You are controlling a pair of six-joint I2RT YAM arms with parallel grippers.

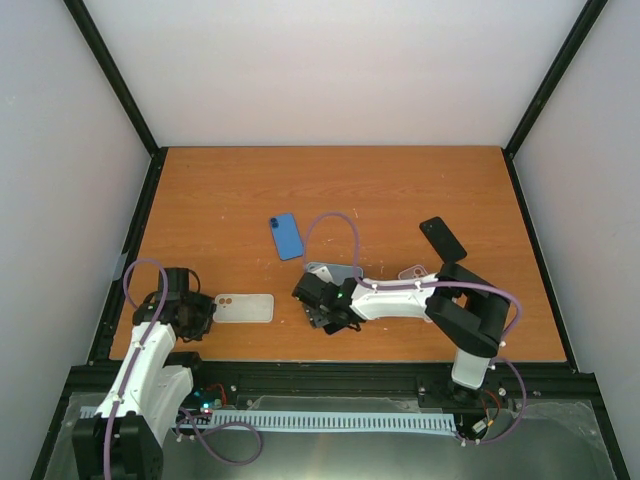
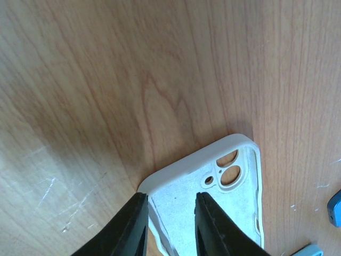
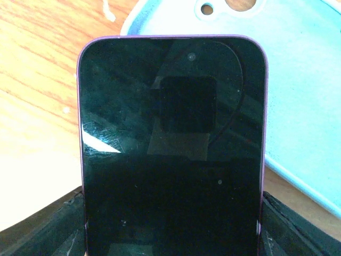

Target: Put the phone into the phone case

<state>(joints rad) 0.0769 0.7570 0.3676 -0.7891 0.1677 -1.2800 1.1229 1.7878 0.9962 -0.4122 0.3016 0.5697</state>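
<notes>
The orange-brown wooden table (image 1: 400, 185) is hemmed in by black rails on its left, right and near edges, with white walls close on three sides. The far third of the board is bare wood. Everything sits in the near two thirds.

At the far left, close to the left rail, the left gripper (image 2: 170, 198) is down low. Its fingers are a little apart and straddle the rim of the white soft-plastic phone case (image 2: 234, 208) by a corner at the camera-hole end. One finger is outside the wall and the other is over the inside, and they do not look pinched on it. The case lies flat, hollow side up, with free wood beyond it.

Farther back sits a blue rectangular slab (image 1: 287, 236), apart from the rest; I cannot tell if it is a phone or a case.

Near the middle, the right arm reaches leftward across the near edge. The right gripper (image 3: 173, 218) is clamped on the long sides of the purple-edged phone with a dark glass screen (image 3: 173, 133). The phone's top end is at the rim of a light blue phone case (image 3: 303, 101), which lies hollow side up. I cannot tell whether they touch.

A pale see-through case (image 1: 413, 272) peeks out behind that arm. A black rectangular slab (image 1: 443, 239) lies angled farther right, with open wood between it and the right rail.

Count: two arms, three cases, one held phone, two slabs of uncertain kind.
</notes>
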